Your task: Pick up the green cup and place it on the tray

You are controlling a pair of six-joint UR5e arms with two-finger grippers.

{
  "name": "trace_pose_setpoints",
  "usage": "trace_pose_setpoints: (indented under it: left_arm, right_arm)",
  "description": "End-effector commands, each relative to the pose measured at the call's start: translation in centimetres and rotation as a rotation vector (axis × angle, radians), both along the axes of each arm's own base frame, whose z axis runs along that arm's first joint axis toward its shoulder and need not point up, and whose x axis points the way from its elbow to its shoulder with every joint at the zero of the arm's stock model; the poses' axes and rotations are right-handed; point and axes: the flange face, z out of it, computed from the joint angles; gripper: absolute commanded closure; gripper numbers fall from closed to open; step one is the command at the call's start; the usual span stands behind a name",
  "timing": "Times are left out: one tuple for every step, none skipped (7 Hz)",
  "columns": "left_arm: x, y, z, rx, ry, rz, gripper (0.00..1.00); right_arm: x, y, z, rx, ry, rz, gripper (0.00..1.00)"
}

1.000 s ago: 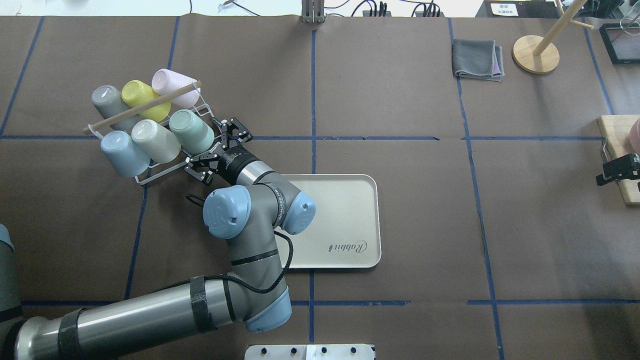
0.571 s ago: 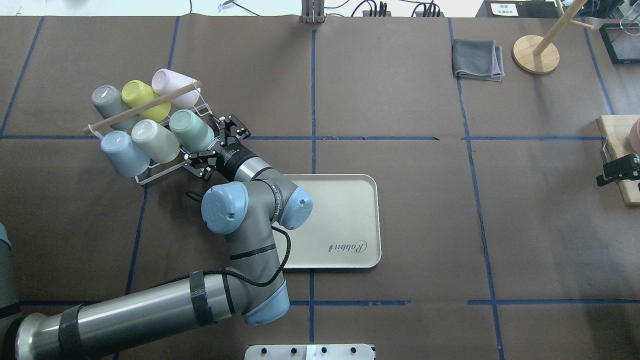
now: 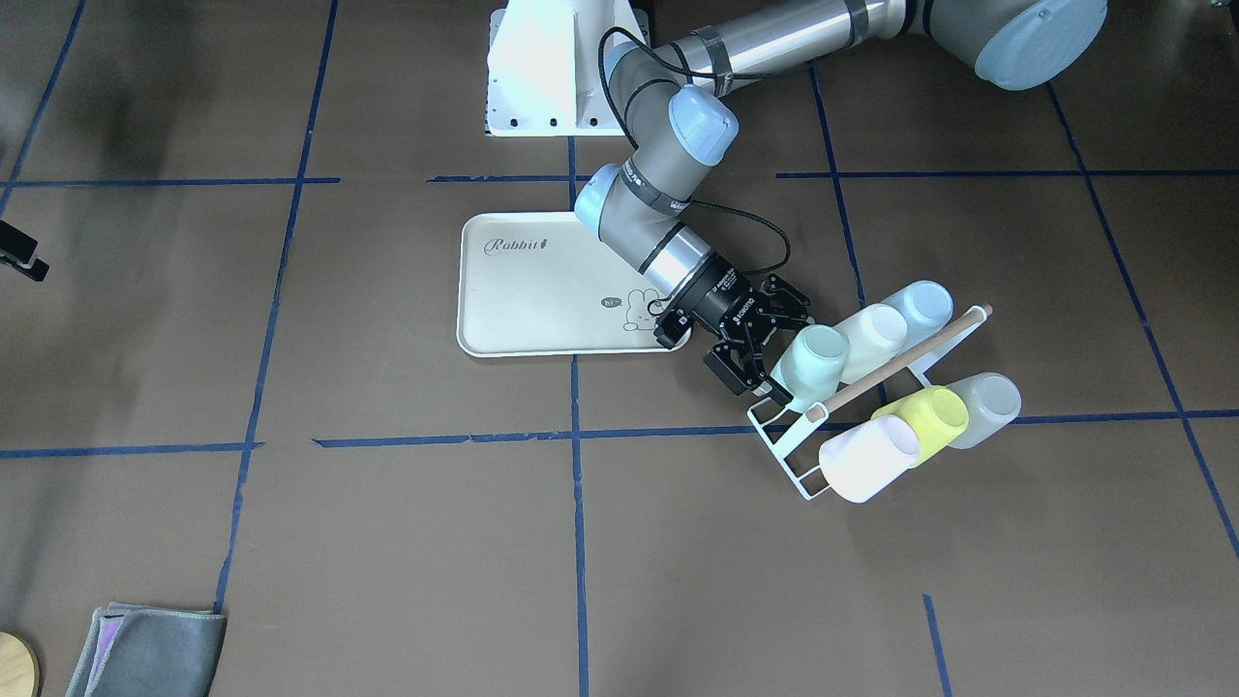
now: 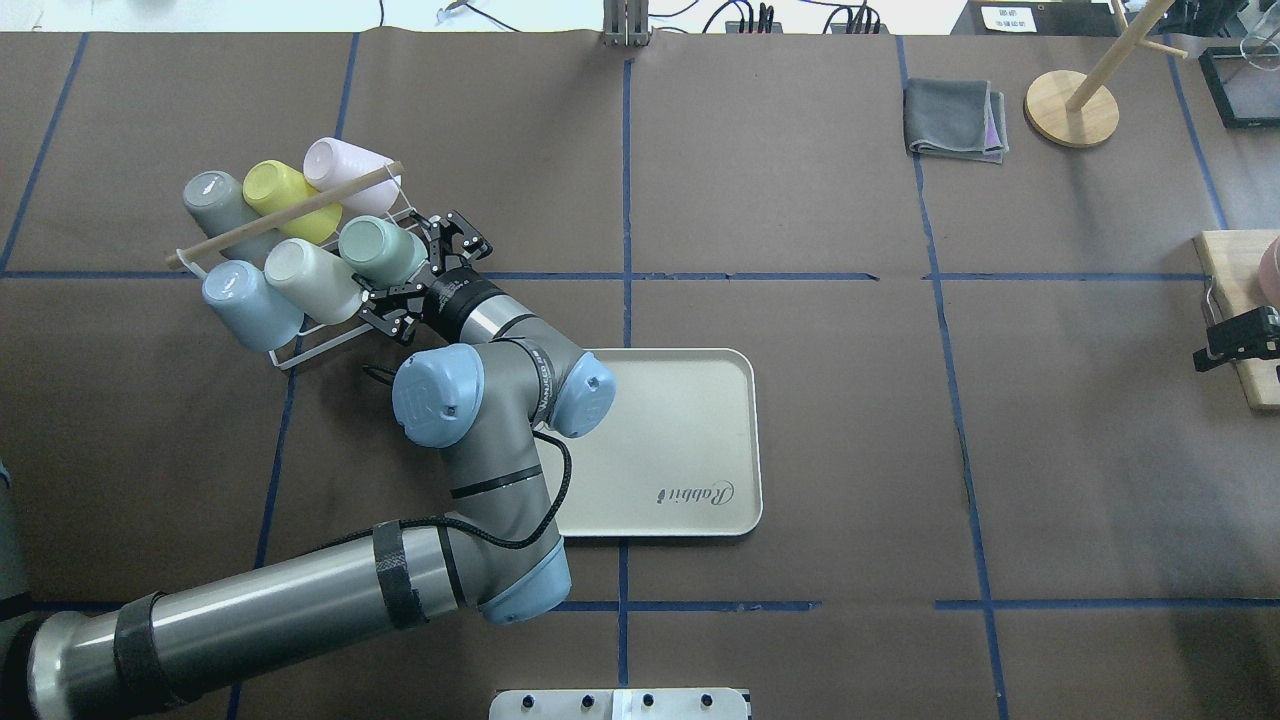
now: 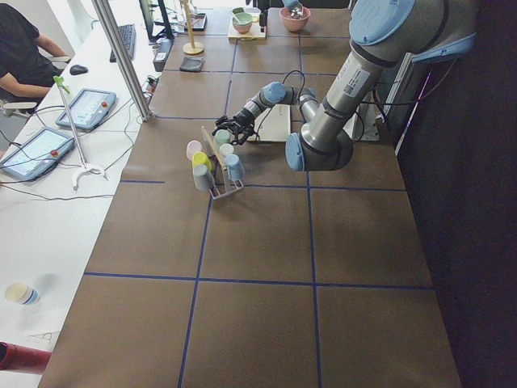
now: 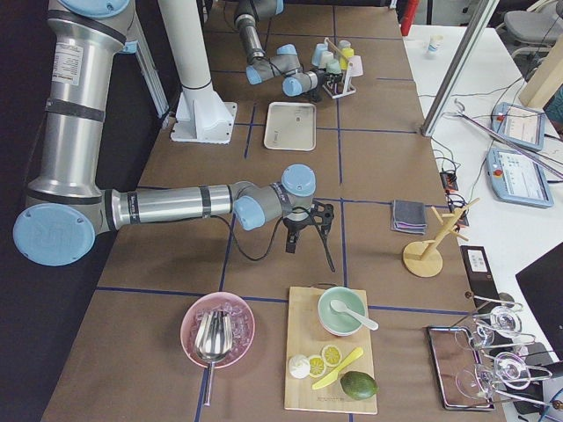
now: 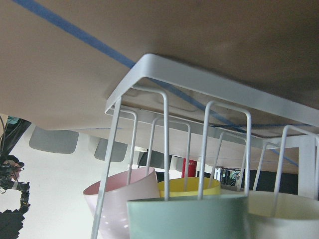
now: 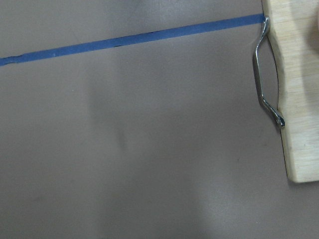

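Left gripper (image 4: 405, 268): jaws wide open, straddling the mouth end of the small pale mint-green plastic tumbler (image 4: 372, 248). Can't tell if they're touching it. The tumbler hangs tilted on a prong of the white wire rack (image 4: 300, 350), in the end slot nearest the arm, just beside a cream cup (image 4: 305, 275). The low, in-line approach makes sense: it likely has to slide off along the prong. The cream rectangular plastic tray (image 4: 700, 420) lies on the brown worktop (image 4: 900, 450) at 4 o'clock from the rack, seen from overhead. The tray reads "Rabbit" in script; the tiny note by its rabbit drawing (image 3: 639, 308) is unreadable. Right gripper (image 4: 1235, 340): jaws wide open.
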Motion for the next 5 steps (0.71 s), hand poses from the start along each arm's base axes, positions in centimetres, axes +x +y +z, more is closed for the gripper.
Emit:
trace_pose_setpoints:
  left_arm:
    - [0.46,-0.75,1.27,0.005,0.002,0.004,0.00]
    - [0.50,-0.77,1.04,0.008,0.008,0.006,0.00]
    - [0.52,-0.77,1.04,0.007,0.011,0.006,0.00]
    - [0.50,-0.76,0.62,0.012,0.023,0.005,0.04]
    - [0.26,-0.78,0.55,0.014,0.025,0.002,0.05]
  right_arm:
    - [2.70,-0.47,0.68,0.019,-0.008,0.014,0.00]
    - [2.79,-0.54,0.65,0.020,-0.012,0.015,0.00]
    - [2.76,-0.58,0.57,0.021,-0.016,0.013,0.00]
    - [2.64,-0.57,0.29,0.019,-0.032,0.008,0.00]
    - [2.58,-0.60,0.11,0.020,-0.038,0.006,0.00]
